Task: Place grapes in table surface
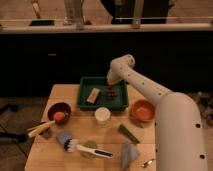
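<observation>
The grapes (111, 92) are a small dark lump inside the green tray (102, 104), right of its middle. My gripper (110, 88) reaches down over the tray from the white arm (135, 80) and is shut on the grapes, well above the tray floor. The dark fingers blend with the bunch, which hides its upper part. The table surface (80, 129) is pale wood and spreads around and in front of the tray.
A tan block (93, 95) lies in the tray's left half. On the table are an orange bowl (142, 111), a white cup (102, 115), a dark bowl (59, 110) with an orange ball, a brush (75, 145), a green stick (128, 133) and a grey cone (129, 152).
</observation>
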`<state>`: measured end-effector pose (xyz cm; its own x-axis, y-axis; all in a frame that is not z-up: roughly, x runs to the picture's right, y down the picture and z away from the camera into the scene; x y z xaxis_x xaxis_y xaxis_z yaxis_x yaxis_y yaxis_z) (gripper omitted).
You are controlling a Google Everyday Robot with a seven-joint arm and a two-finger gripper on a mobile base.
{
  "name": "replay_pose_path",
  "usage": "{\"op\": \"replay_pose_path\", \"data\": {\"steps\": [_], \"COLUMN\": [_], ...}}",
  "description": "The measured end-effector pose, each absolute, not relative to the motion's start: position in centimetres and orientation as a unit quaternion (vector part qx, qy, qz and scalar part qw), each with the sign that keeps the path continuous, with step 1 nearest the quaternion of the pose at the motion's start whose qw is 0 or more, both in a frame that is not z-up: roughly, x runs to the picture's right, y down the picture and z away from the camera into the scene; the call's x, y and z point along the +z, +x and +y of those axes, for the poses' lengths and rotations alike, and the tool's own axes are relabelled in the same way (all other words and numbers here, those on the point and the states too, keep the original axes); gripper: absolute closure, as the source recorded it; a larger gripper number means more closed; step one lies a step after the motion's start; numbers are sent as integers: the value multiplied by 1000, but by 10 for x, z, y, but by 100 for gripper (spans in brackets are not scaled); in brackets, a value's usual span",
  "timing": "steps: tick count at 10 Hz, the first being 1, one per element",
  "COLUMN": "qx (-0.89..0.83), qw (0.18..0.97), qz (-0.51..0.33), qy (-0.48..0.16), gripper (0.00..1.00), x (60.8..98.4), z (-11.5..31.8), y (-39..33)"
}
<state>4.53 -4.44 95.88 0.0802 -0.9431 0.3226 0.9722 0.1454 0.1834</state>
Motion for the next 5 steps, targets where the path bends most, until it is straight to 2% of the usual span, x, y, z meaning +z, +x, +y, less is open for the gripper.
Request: {"op": "replay_pose_path", "data": {"steps": [1,3,5], "qx": [-654,-660,-659], "qw": [733,726,727], "qz": [-185,-188,-187], "qy": [-40,-45,-45], "gripper": [98,83,81], "x": [959,962,962], "z": [-44,-41,-41], "y": [44,36,38]}}
